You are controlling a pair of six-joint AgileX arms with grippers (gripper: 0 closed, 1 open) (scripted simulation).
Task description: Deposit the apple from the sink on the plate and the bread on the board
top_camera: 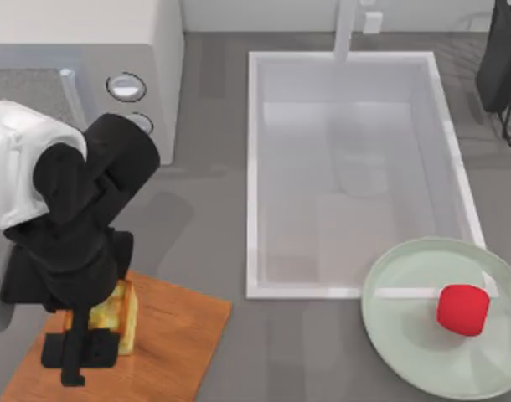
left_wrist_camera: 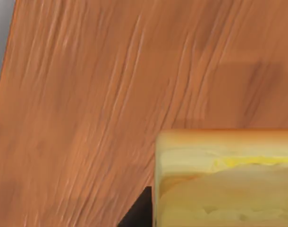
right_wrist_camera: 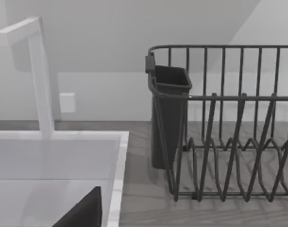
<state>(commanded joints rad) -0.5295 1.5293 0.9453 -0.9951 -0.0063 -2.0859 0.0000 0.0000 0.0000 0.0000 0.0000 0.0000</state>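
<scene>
The bread hangs just over the wooden board at the front left, with my left gripper shut on it. Close up in the left wrist view, the bread has a dark finger against its side and casts a detached shadow on the board. On the pale green plate at the front right lies the red apple. Between them stands the white sink, its basin bare. A dark part of my parked right gripper shows near the sink.
A white appliance with round knobs stands at the back left. The faucet rises at the sink's back edge. A dark wire dish rack with a holder cup stands to the sink's right. The plate's rim overlaps the sink's front right corner.
</scene>
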